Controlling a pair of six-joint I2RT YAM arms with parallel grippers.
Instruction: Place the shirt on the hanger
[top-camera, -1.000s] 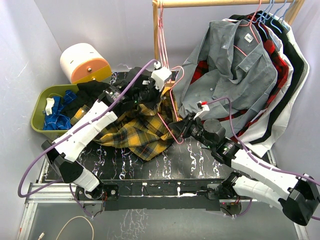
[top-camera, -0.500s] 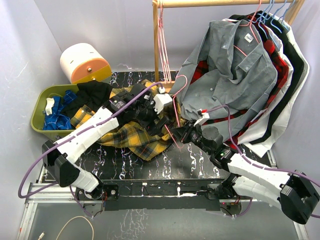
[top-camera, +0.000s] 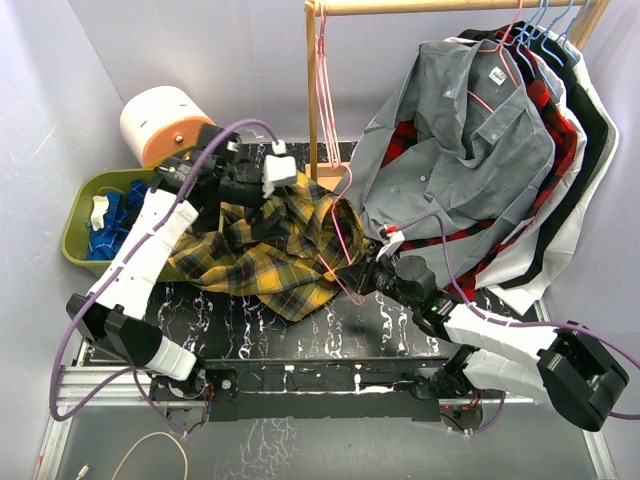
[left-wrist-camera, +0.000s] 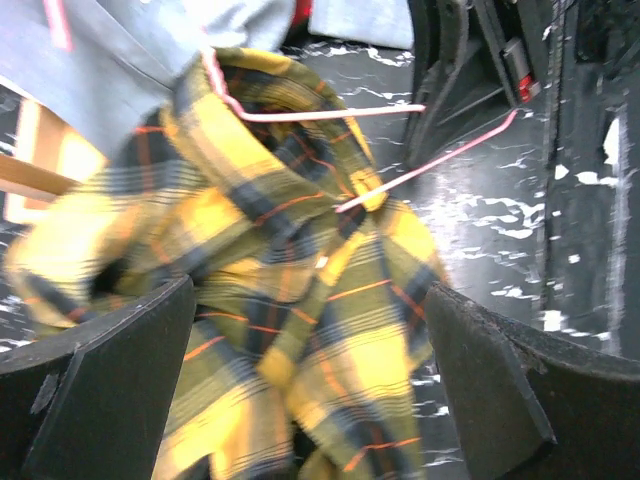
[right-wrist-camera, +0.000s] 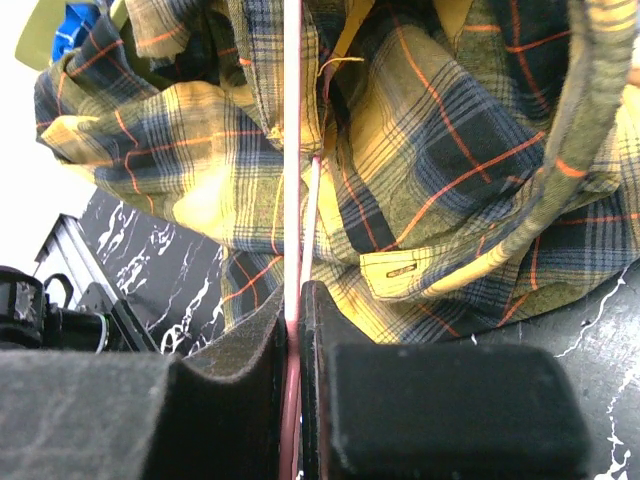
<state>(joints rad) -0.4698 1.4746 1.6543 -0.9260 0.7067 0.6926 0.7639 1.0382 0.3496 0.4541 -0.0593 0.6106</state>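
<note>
Two robot arms reach over a black marbled surface. The yellow, black and green plaid shirt lies crumpled in a heap on it, between the arms and beside a green bin. The thin pink hanger has one wire running into a fold of the shirt. The left arm's fingers are spread wide apart, facing the cloth and holding nothing. The right arm's fingers are closed tight on the hanger's wire, close against the shirt.

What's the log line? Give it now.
left jaws open, facing yellow plaid shirt | right jaws shut on pink hanger | hanger partly inside shirt
</note>
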